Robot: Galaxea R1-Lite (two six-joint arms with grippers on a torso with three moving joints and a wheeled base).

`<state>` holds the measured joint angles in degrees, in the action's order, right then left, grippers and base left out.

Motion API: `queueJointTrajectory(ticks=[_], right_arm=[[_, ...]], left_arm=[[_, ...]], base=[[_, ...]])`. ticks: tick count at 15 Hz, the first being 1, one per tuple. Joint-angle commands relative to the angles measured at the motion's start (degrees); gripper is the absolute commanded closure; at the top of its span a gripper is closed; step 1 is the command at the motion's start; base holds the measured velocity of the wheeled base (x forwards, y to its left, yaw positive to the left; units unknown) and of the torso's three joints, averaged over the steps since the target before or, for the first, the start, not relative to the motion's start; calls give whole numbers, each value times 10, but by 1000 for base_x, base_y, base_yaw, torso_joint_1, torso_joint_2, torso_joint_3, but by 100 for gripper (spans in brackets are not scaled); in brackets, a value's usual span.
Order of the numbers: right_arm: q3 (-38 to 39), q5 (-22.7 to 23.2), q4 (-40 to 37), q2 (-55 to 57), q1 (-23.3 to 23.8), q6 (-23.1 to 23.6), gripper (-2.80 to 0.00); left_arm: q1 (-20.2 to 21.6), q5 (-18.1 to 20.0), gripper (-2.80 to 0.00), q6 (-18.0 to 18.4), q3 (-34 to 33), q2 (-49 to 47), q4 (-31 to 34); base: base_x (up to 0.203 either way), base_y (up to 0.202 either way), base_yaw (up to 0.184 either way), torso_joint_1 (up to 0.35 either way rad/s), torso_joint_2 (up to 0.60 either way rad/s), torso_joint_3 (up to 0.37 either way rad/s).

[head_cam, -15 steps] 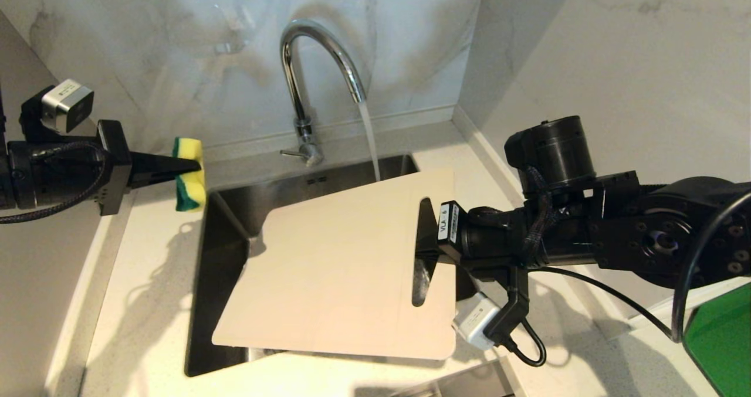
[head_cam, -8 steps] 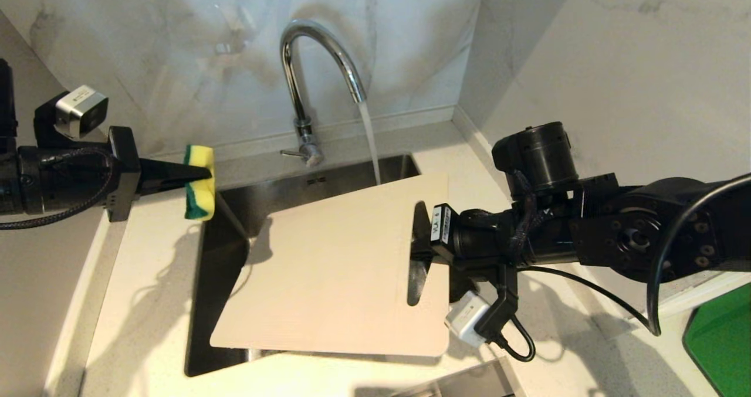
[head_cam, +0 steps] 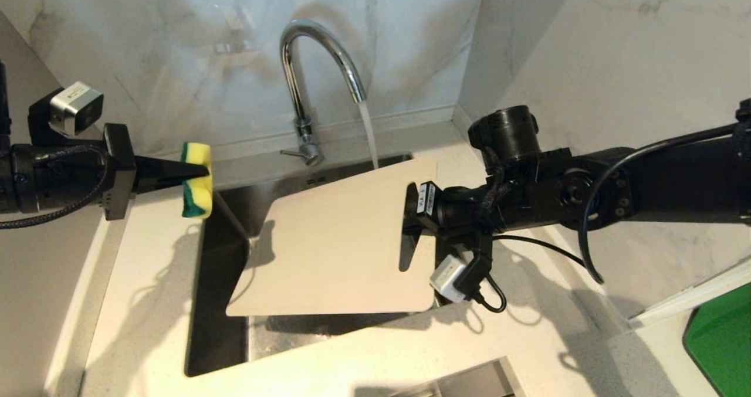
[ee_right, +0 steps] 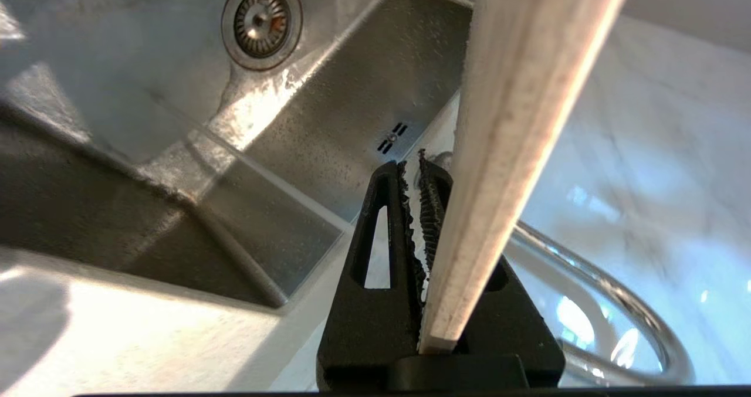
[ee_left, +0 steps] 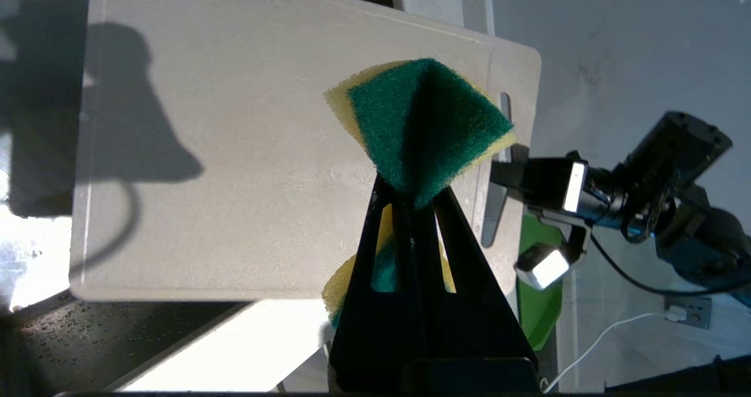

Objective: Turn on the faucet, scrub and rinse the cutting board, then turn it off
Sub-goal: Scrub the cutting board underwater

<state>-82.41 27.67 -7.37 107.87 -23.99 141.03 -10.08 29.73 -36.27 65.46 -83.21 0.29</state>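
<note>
Above the sink (head_cam: 217,326), right gripper (head_cam: 410,224) jaws pinch the tilted cutting board (head_cam: 334,250) under the running faucet (head_cam: 320,51); left gripper (head_cam: 196,171) jaws pinch a sponge (head_cam: 195,181).

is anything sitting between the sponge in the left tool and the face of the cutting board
Nothing visible does. The left tool holds the yellow-green sponge over the counter beside the steel sink, with open air across to the flat beige plastic cutting board, which the right tool grips at its slotted end.
</note>
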Motion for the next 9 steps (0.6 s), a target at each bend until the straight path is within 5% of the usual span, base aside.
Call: queueJointTrajectory(ticks=[1, 9], right_arm=[[-74, 1, -60, 41, 12, 32, 0], [-310, -12, -226, 144, 62, 96, 0]], left_arm=[[-1, 1, 0, -2, 0, 7, 1], [-1, 1, 0, -2, 0, 13, 0]], base=[[0, 0, 0, 0, 0, 0], [0, 0, 0, 0, 0, 0]])
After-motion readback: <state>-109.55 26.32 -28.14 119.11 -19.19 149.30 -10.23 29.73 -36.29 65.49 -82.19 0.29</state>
